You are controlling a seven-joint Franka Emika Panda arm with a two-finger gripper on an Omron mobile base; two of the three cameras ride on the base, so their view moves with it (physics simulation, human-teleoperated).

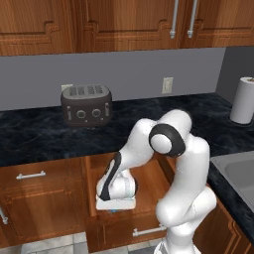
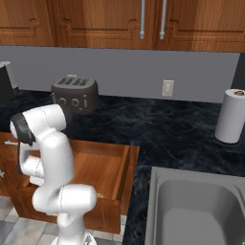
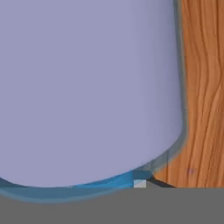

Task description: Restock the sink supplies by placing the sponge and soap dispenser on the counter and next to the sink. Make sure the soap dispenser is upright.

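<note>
Gripper: you had it down in the open drawer, clenched on the bottle.
Bottle: your hand camera saw its lavender wall close up, wood beside it.
Counter: carried the toaster and paper towels.
Sink: sat right of the drawer.

Hand view: soap dispenser so close it's cut off top & left; rounded bottom edge can be read. Finger tips hidden, grip contact not visible. Left base view: gripper down in open drawer, masked by arm's wrist. Paper towel roll & sink clipped at right edge. Right base view: sink cut at bottom.
</note>
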